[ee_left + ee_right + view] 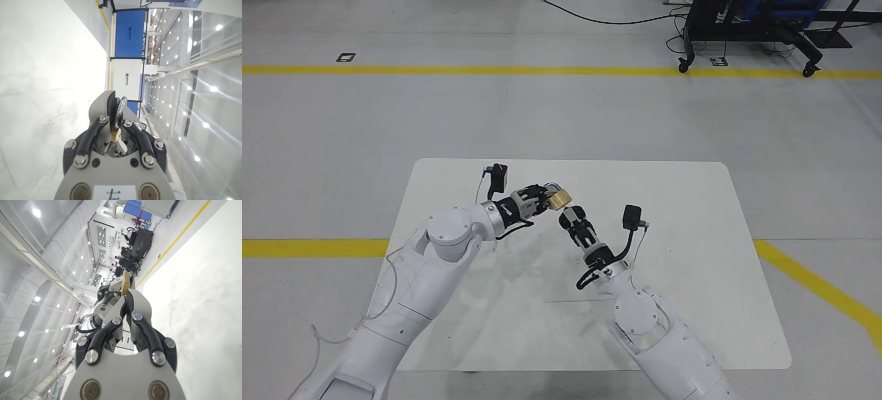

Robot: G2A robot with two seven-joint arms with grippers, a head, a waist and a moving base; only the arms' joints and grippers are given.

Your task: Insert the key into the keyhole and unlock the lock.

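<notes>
Over the white table (692,300), my left gripper (542,198) is shut on a brass padlock (559,198). In the left wrist view the lock's brass body (115,133) sits between the pads, and its silver shackle (121,108) sticks up toward the camera. My right gripper (572,218) is shut, with its tips right against the lock's end. In the right wrist view its fingertips (130,294) meet the padlock (125,282). Only a thin brass sliver of the key (123,293) shows there; the rest is hidden between the pads.
Both grippers hang above the table's far middle, the bare top (37,75) spreading all around them. A black wheeled stand (752,30) and a cable lie on the floor beyond the far edge. Yellow floor lines (542,70) run past the table.
</notes>
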